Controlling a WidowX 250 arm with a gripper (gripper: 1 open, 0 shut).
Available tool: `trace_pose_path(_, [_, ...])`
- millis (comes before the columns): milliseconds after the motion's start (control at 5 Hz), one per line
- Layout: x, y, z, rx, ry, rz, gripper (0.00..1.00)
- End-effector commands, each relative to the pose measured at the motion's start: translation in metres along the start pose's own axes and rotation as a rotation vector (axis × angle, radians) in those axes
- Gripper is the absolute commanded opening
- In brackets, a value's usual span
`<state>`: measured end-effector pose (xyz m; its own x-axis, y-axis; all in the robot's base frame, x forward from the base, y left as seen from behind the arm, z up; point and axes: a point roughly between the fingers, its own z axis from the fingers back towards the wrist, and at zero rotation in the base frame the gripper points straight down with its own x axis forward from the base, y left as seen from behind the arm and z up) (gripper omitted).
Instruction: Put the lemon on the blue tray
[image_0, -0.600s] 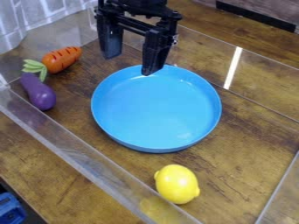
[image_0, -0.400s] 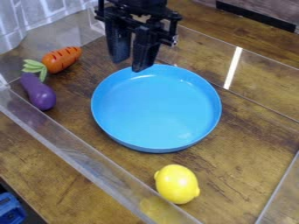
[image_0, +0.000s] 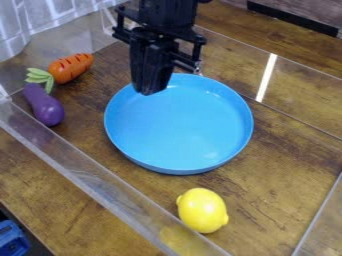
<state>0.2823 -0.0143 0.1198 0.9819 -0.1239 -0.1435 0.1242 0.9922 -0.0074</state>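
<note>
The lemon (image_0: 202, 210), a small glossy yellow oval, lies on the wooden table near the front edge, just below the blue tray. The blue tray (image_0: 214, 135) is a large round dish in the middle of the view, with nothing in it. My gripper (image_0: 150, 86) hangs pointing down over the tray's far left rim, well away from the lemon. Its black fingers are pressed together with nothing between them.
An orange carrot (image_0: 68, 67) with a green top lies at the left. A purple eggplant (image_0: 43, 107) sits just in front of it. A clear plastic wall (image_0: 94, 180) runs along the near-left side and another along the back right.
The fingers have gone from wide apart to pressed together. The gripper has also shifted slightly left and lower over the tray's far rim.
</note>
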Motion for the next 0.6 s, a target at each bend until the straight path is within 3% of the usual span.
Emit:
trace_pose_path(0, [-0.001, -0.006, 0.018, 0.008, -0.057, 0.01, 1.0])
trace_pose_path(200, [0.001, -0.009, 0.021, 0.005, -0.058, 0.042, 0.0])
trace_pose_path(400, [0.001, -0.019, 0.012, -0.001, -0.053, 0.07, 1.0])
